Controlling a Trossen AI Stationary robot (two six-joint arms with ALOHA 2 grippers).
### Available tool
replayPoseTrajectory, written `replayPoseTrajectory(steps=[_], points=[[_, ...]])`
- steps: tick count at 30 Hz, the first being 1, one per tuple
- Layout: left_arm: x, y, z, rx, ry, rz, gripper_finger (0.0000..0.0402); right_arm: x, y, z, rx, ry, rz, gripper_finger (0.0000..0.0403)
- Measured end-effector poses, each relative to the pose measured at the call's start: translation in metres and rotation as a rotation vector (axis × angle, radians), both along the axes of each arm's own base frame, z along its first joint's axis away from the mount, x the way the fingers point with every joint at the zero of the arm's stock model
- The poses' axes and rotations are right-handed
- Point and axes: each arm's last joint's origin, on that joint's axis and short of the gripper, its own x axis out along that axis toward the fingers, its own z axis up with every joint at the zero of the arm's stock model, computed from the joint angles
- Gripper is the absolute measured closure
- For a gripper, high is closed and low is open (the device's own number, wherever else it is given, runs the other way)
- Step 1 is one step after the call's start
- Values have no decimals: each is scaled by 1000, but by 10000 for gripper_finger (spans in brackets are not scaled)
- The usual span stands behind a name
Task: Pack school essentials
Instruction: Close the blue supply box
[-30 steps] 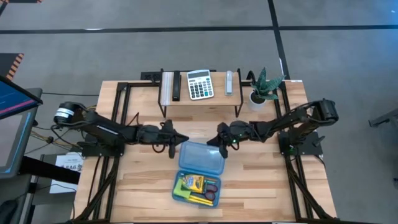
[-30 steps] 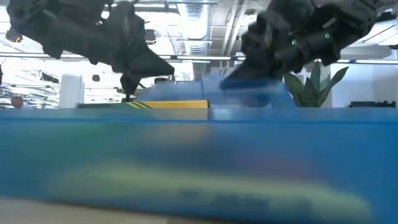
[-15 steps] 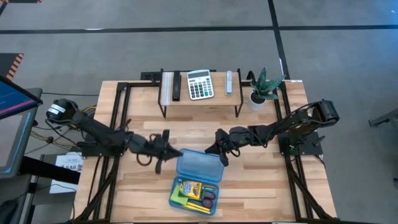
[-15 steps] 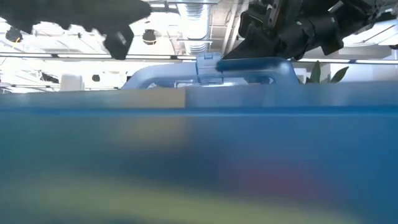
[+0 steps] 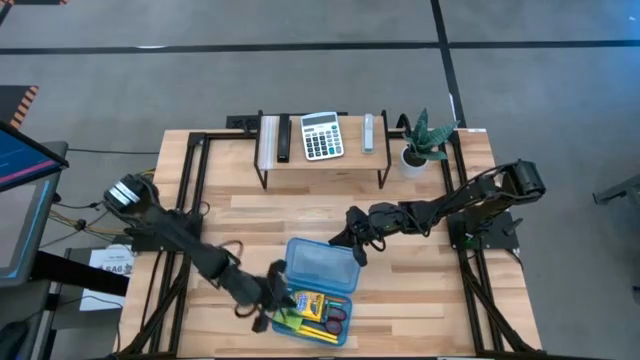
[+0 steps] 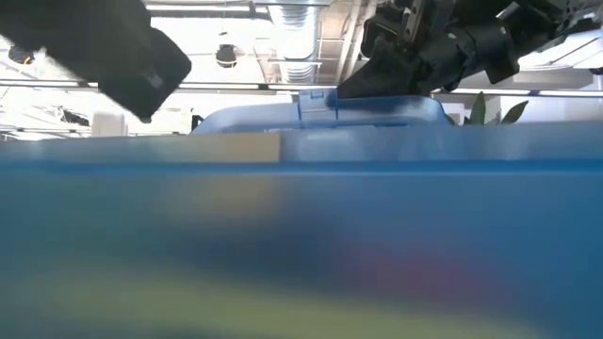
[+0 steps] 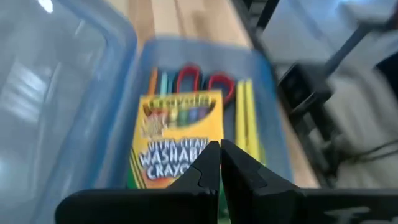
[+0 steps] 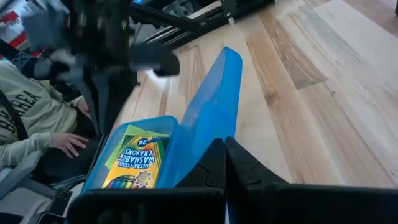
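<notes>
The right pincer [image 5: 352, 240], fingers together, props the case lid [image 5: 322, 264] at its two o'clock edge. The left pincer [image 5: 272, 298], also closed, hovers at the tray's nine o'clock over the crayon box [image 5: 306, 297]. If the lid slips it could drop on that pincer, or a nudge could skid the case across the table [image 5: 430, 300].

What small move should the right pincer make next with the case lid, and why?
Probably swing the lid down over the tray. The right pincer is at the lid's far edge, the lid stands half raised in the right wrist view, and the crayon box and scissors already lie inside. The left pincer should retreat first.

Crayon box [image 5: 309, 297], red-handled scissors [image 5: 339, 318], seemingly pencils [image 5: 322, 322], lie flat together.
</notes>
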Motion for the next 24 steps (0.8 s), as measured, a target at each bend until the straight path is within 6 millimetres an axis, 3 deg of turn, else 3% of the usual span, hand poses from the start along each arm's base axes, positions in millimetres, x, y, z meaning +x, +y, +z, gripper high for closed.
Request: replayPoseTrajectory(steps=[7,24], points=[[18,-6,-10,98,204,59,401,0,0,0,1,0,0,397],[33,22,-16,60,275,193,402,0,2,0,1,1,3,397]])
